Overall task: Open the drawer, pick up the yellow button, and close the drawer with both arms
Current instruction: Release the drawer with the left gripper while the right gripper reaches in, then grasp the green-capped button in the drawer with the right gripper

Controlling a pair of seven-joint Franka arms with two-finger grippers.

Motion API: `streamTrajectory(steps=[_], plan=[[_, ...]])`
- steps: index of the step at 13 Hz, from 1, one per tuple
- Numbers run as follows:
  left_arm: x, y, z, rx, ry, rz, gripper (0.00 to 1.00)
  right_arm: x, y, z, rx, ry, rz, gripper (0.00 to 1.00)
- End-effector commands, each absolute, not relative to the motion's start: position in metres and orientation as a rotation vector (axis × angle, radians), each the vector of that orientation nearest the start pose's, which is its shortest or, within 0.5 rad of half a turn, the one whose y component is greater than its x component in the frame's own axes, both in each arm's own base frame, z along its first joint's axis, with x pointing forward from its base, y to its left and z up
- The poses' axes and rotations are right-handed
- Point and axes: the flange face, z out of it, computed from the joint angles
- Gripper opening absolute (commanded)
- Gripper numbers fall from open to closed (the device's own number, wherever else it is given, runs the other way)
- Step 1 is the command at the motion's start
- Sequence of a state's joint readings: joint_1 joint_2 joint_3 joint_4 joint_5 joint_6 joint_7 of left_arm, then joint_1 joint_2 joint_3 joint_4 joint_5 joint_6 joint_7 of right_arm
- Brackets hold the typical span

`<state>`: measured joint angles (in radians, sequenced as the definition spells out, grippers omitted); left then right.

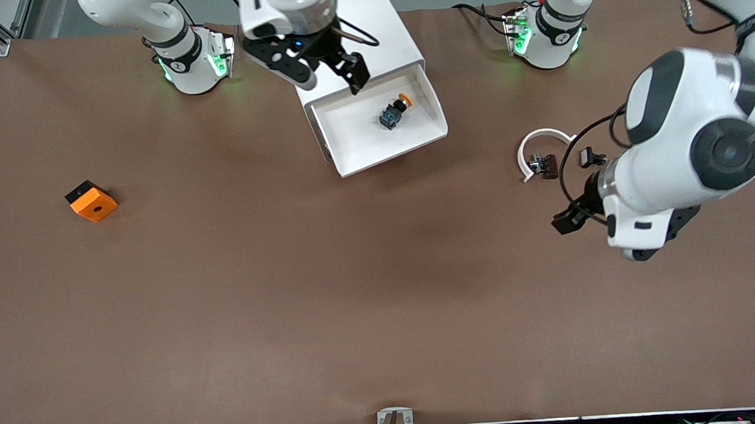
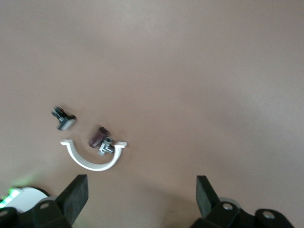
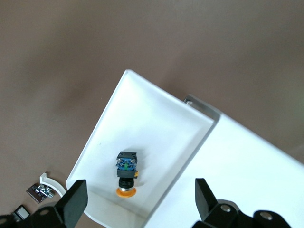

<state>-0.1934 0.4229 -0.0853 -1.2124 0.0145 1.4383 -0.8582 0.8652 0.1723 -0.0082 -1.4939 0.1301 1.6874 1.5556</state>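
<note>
The white cabinet (image 1: 372, 22) stands between the arms' bases. Its top drawer (image 1: 360, 141) is pulled out toward the front camera. The button (image 1: 395, 112), with an orange cap on a black-and-blue body, lies in the drawer. My right gripper (image 1: 333, 74) hangs open and empty over the drawer's inner end and the cabinet's edge. In the right wrist view the button (image 3: 126, 173) lies in the drawer (image 3: 142, 128) just ahead of the open gripper (image 3: 141, 204). My left gripper (image 1: 571, 218) is open and empty above bare table toward the left arm's end; it also shows in the left wrist view (image 2: 141, 199).
An orange square block (image 1: 92, 200) with a hole lies toward the right arm's end. A white curved clip (image 1: 540, 140) and small dark clips (image 1: 548, 164) lie beside my left gripper; the left wrist view shows them too (image 2: 92, 159). The table is brown.
</note>
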Motion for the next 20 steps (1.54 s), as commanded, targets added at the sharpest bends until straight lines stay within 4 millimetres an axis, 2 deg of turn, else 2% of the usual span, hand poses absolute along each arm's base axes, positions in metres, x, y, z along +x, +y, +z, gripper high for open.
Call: streamTrajectory(steps=[1, 4, 7, 9, 10, 14, 15, 17, 20], plan=[[0.622, -0.119, 0.557, -2.963, -0.700, 0.268, 1.00, 0.399, 0.515, 0.544, -2.859, 1.157, 0.155, 1.00], [0.608, -0.082, 0.589, -3.024, -0.521, 0.255, 1.00, 0.393, 0.547, 0.509, -2.913, 1.125, 0.170, 1.00], [0.590, -0.059, 0.614, -3.057, -0.425, 0.218, 1.00, 0.385, 0.558, 0.485, -2.952, 1.116, 0.190, 1.00], [0.580, -0.044, 0.620, -3.071, -0.370, 0.204, 1.00, 0.369, 0.573, 0.472, -2.969, 1.074, 0.174, 1.00], [0.573, -0.036, 0.623, -3.088, -0.358, 0.183, 1.00, 0.366, 0.574, 0.462, -2.973, 1.078, 0.172, 1.00], [0.525, -0.034, 0.616, -3.096, -0.285, 0.112, 1.00, 0.364, 0.576, 0.444, -2.980, 1.059, 0.121, 1.00], [0.516, -0.041, 0.614, -3.094, -0.264, 0.094, 1.00, 0.364, 0.575, 0.438, -2.992, 1.044, 0.113, 1.00], [0.508, -0.048, 0.610, -3.088, -0.250, 0.077, 1.00, 0.365, 0.573, 0.433, -3.004, 1.039, 0.095, 1.00], [0.513, -0.053, 0.604, -3.088, -0.252, 0.086, 1.00, 0.369, 0.577, 0.417, -3.016, 1.033, 0.069, 1.00]])
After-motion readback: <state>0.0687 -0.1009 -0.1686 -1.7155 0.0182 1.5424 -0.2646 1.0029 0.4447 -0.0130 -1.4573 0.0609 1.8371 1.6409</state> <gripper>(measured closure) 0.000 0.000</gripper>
